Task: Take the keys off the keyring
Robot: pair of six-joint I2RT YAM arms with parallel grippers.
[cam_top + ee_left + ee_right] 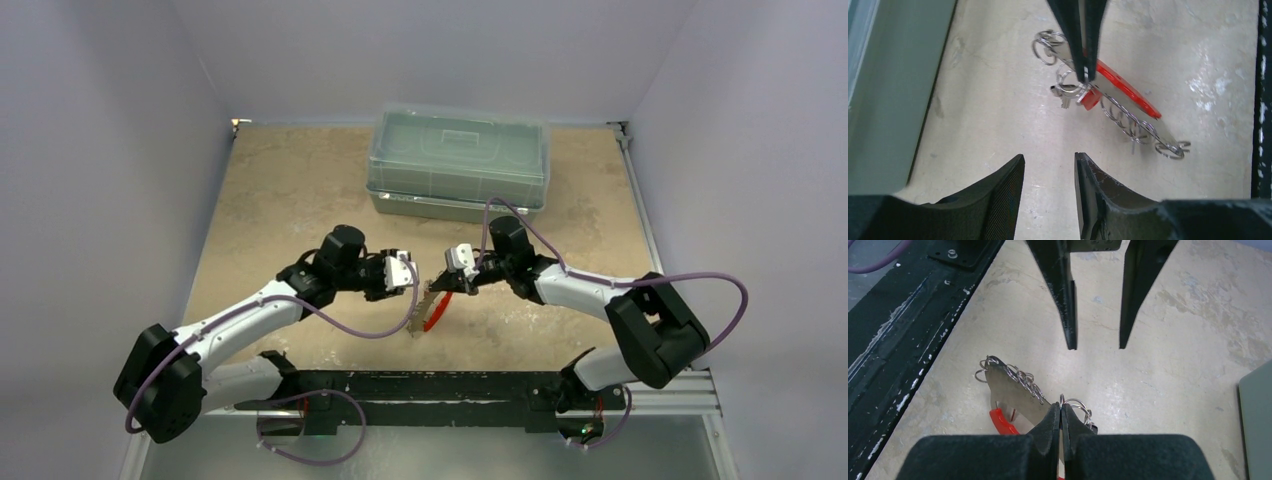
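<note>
The keyring (pixel 429 306) is a flat silvery-white crescent with a red outer edge and several small wire loops along its other edge. My right gripper (pixel 446 284) is shut on its upper end and holds it tilted above the table. In the left wrist view the keyring (pixel 1128 92) hangs from the right fingers (pixel 1083 45), with a tiny silvery key (pixel 1065 96) and a red key head (pixel 1091 99) just below the grip. My left gripper (pixel 1048 162) is open and empty, facing the keyring at a short distance. In the right wrist view my right gripper (pixel 1061 412) pinches a loop beside the plate (pixel 1010 390).
A large clear plastic box (pixel 458 160) with a lid stands at the back of the table. The black base rail (pixel 430 385) runs along the near edge. The left gripper's fingers (pixel 1068 305) hang open above the keyring in the right wrist view.
</note>
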